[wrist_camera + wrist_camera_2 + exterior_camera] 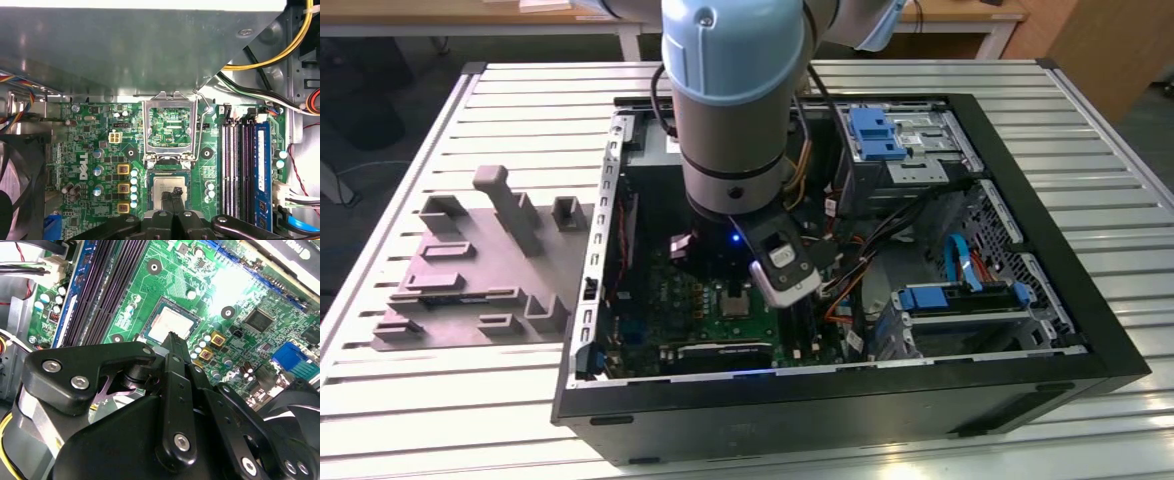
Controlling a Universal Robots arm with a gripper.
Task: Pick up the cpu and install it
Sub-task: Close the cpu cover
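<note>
The gripper [173, 196] reaches down inside an open desktop computer case [1067, 330], its two black fingers pressed together into a narrow tip with no gap between them, holding nothing. Directly under that tip lies the cpu [167, 190], its pale metal top seated flat in the socket on the green motherboard [100, 150]; in the second wrist view the fingertips [173, 340] stand right at the near edge of the cpu [170, 322], though whether they touch it cannot be told. Just beyond the gripper, the socket's metal load frame [171, 127] stands swung up and open, with its wire lever [202, 120] beside it. To one side of the gripper run the dark memory slots [235, 165] and a blue one [263, 170]; to the other sits a black fan [20, 185].

In the exterior view, the case lies on its side on a counter [1121, 130] of pale slatted metal rails. Away from the gripper, toward the exterior view's left, a grey moulded fixture plate [467, 280] rests on the same counter. Past the counter are wooden tables [494, 15] with white legs and a dark floor.
</note>
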